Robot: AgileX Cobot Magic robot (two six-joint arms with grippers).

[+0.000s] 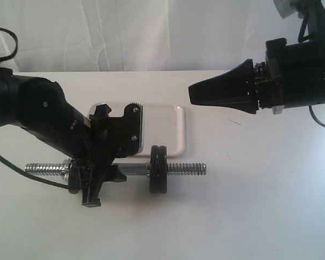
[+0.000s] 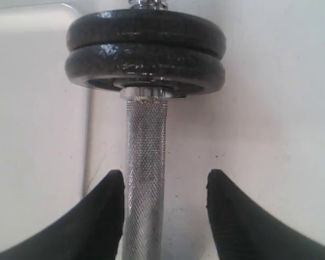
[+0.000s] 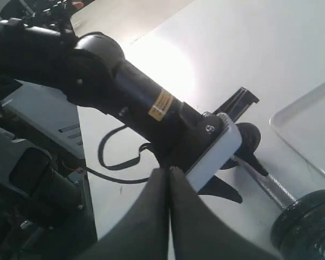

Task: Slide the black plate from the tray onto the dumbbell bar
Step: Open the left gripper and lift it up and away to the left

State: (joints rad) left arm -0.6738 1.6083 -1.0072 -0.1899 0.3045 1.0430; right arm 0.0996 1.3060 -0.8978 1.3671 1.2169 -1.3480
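My left jaws (image 2: pixel 165 181) released, astride the knurled middle of the dumbbell bar (image 2: pixel 145 162). My right jaws (image 3: pixel 169 179) clenched, empty. Black plate (image 1: pixel 158 169) is off the tray (image 1: pixel 170 124), on the bar against a twin disc. Judged iron: heavy, rigid. Pinch it across the rim.

The dumbbell bar (image 1: pixel 184 169) lies on the desk (image 1: pixel 260 206), in front of the tray (image 1: pixel 168 127). Two plates (image 1: pixel 158 169) sit on it right of centre. The left tool (image 2: pixel 163 179) straddles it left of them.
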